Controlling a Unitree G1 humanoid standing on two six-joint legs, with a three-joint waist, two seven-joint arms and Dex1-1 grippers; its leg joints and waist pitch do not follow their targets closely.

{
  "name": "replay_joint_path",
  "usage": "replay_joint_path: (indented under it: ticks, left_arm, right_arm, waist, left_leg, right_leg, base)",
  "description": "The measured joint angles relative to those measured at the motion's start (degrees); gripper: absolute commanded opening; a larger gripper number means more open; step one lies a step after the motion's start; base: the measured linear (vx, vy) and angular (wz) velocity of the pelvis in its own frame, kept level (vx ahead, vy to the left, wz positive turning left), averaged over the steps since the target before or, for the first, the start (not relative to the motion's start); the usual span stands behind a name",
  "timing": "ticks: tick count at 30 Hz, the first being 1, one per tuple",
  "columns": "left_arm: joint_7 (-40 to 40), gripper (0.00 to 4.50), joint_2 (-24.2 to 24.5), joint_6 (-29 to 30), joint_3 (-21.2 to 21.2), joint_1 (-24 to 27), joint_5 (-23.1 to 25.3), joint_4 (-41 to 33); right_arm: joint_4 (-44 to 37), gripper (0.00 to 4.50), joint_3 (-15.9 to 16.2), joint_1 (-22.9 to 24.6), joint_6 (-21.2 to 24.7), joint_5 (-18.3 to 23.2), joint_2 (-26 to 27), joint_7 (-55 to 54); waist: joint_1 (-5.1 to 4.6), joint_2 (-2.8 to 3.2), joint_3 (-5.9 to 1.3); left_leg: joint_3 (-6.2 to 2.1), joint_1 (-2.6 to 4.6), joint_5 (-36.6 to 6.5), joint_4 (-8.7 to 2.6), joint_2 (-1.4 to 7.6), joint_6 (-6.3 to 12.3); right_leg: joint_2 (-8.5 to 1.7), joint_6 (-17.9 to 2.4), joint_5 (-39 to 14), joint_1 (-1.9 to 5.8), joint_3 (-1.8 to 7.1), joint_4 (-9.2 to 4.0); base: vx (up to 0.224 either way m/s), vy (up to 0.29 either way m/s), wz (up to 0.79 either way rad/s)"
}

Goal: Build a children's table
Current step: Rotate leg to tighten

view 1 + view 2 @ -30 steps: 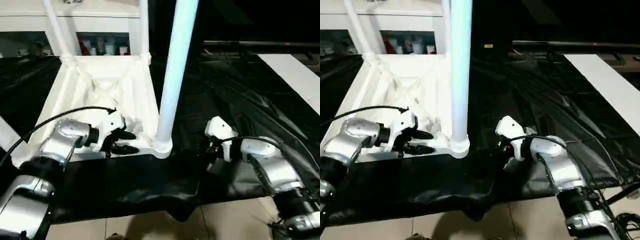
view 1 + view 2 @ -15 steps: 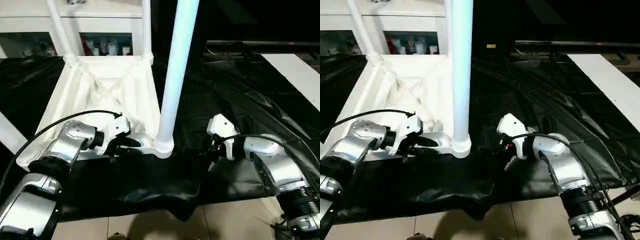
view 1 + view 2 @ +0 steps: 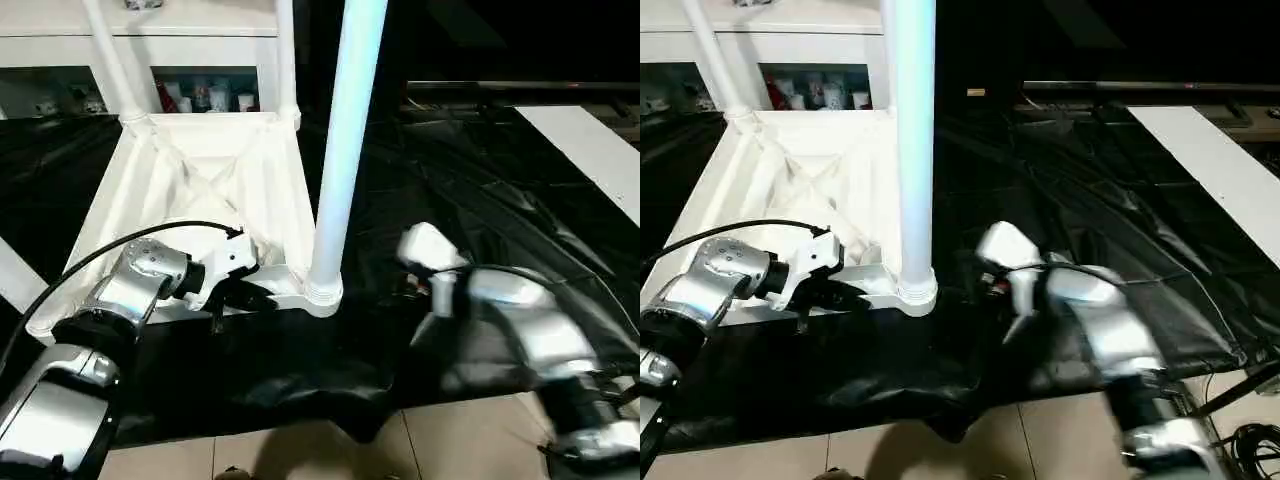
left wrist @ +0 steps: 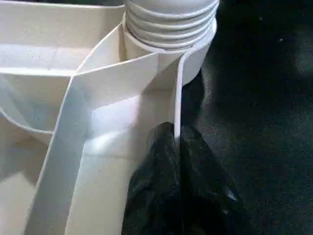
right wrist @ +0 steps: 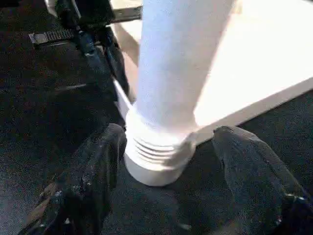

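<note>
While lying upside down on the black-sheeted work table [image 3: 480,190], ribbed underside up, the tabletop [image 3: 215,190] keeps its near edge toward the robot. Standing upright in the near right corner socket [image 3: 322,290]: one leg [image 3: 345,130]; two more legs [image 3: 110,50] rising from the far corners.

Left gripper [image 3: 250,295] pressed shut on the tabletop's thin near rim [image 4: 177,122], just beside that socket, one black finger [image 4: 151,196] inside the wall and the other outside. Right gripper [image 5: 166,181] spread wide at the foot of the near leg, its fingers [image 5: 93,176] on either side of the ribbed collar; left finger close against the collar, right finger apart from it, nothing clamped.

Close behind the tabletop's far edge, a white cabinet [image 3: 180,45]. To the right of the tabletop, broad bare black sheet, with a white board [image 3: 590,150] near the far right. At the near side, table edge with tiled floor [image 3: 450,440] below.
</note>
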Motion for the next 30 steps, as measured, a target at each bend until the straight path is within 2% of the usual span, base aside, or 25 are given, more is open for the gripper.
replay_joint_path:
  ticks: [3, 11, 18, 29, 30]
  left_arm:
    - [0.3, 0.04, 0.2, 2.8, 0.1, 1.3, -0.2, -3.8]
    - [0.7, 0.04, 0.7, 5.2, 0.9, 4.2, -0.5, -9.4]
    - [1.9, 0.04, 1.2, 8.8, 2.3, 6.0, -0.5, -13.1]
    - [1.8, 0.04, 1.3, 9.9, 2.4, 6.3, -0.5, -14.2]
    - [1.8, 0.02, 1.3, 10.0, 2.4, 6.3, -0.5, -14.3]
  right_arm:
    - [0.0, 3.32, 0.9, 0.0, 0.2, 0.0, 0.3, 0.2]
    - [3.4, 3.32, 1.8, -1.8, -0.4, -1.7, 0.8, 0.1]
    - [6.9, 3.32, 1.9, -3.7, -1.5, -1.8, 2.7, -0.2]
    - [9.5, 3.32, 2.0, -4.1, -2.5, -1.8, 5.1, -0.3]
    - [9.6, 3.13, 2.0, -4.3, -2.6, -1.8, 5.2, -0.3]
  waist:
    - [0.01, -0.20, 0.04]
    - [-0.21, -0.39, 0.15]
    - [-1.70, -0.54, 0.25]
    - [-1.61, -0.50, 0.32]
    - [-1.60, -0.50, 0.34]
  left_leg:
    - [0.13, -0.04, 0.0, -0.06, -0.04, 0.05]
    - [0.31, -0.01, 0.0, -0.35, -0.04, 0.04]
    - [0.37, 0.01, 0.0, -0.56, -0.04, 0.03]
    - [0.37, 0.00, 0.0, -0.71, -0.05, 0.02]
    - [0.37, 0.00, 0.0, -0.71, -0.05, 0.02]
  right_leg:
    - [-0.05, 0.0, 0.0, -0.06, 0.06, -0.09]
    - [-0.05, 0.2, -0.2, -0.24, 0.13, -0.09]
    - [-0.05, 0.2, -0.2, -0.29, 0.13, -0.13]
    - [-0.05, 0.2, -0.4, -0.31, 0.11, -0.17]
    - [-0.05, 0.2, -0.4, -0.31, 0.11, -0.18]
  base:
    - [0.000, 0.000, 0.00]
    - [0.000, 0.000, 0.00]
    - [0.000, 0.000, 0.00]
    - [0.000, 0.000, 0.00]
    - [0.000, 0.000, 0.00]
